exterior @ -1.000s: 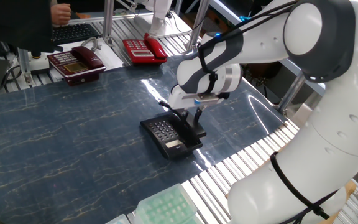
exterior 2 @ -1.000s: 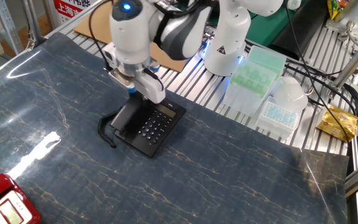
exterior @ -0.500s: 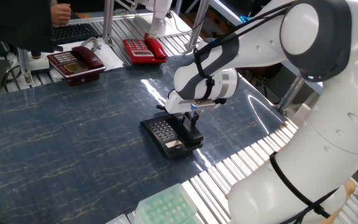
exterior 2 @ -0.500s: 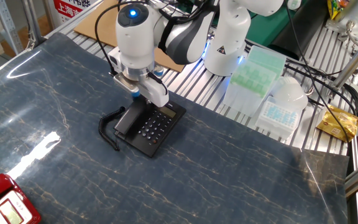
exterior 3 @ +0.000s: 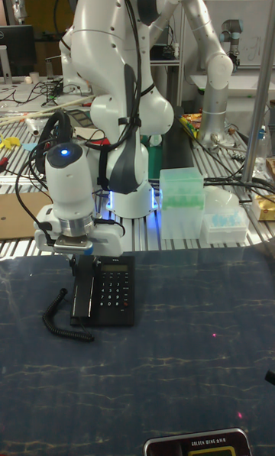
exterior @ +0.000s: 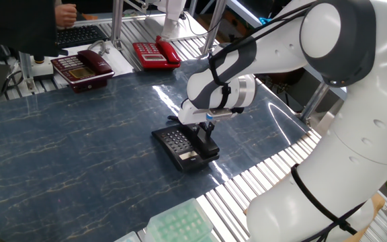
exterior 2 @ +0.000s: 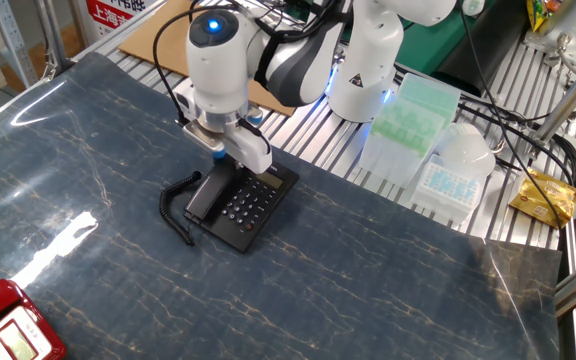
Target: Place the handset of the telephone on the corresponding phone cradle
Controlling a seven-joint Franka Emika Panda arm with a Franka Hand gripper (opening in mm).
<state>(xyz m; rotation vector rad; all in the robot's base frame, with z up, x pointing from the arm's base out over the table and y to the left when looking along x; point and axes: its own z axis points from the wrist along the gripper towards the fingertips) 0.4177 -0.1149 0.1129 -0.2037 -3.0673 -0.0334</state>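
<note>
We see a small black phone (exterior 2: 243,205) with grey keys and a little display, flat on the blue marbled table (exterior 2: 388,280). Its slim black handset (exterior 3: 82,299) lies lengthwise along the cradle (exterior 3: 79,320) at the phone's left side, a coiled cord (exterior 3: 61,320) curling left of it.

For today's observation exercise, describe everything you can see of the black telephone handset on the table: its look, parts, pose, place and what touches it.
The handset is a slim, elongated bar of black, plastic-looking material, about as long as the black phone base. It lies flat along the base's cradle strip beside the grey keypad. A coiled black cord loops from its end onto the dark marbled table. The gripper stands directly above it, fingers reaching down at its upper end; whether they pinch it cannot be told.
</note>
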